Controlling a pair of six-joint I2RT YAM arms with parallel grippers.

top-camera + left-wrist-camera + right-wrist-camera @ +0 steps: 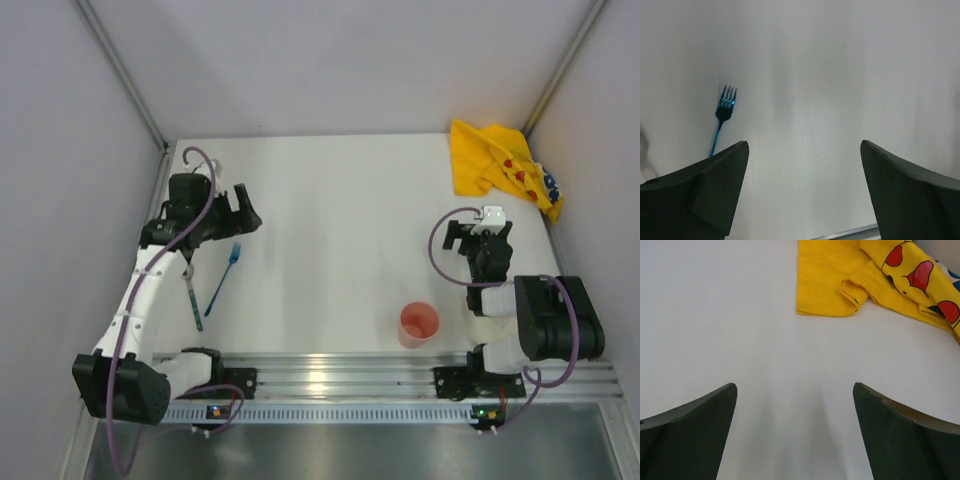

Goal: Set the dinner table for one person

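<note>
The white dinner table (340,220) has a ribbed aluminium rail (380,375) along its near edge. A blue fork (225,278) lies on its left part and also shows in the left wrist view (722,112). A second dark utensil (193,300) lies partly under the left arm. A pink cup (419,323) stands upright near the rail. My left gripper (245,212) (804,145) is open and empty, just above and beyond the fork. My right gripper (480,230) (794,386) is open and empty over bare table, short of the cloth.
A crumpled yellow cartoon-printed cloth (497,165) lies at the far right corner, also in the right wrist view (840,280). Grey walls close the table on three sides. Both arm bases sit on the rail.
</note>
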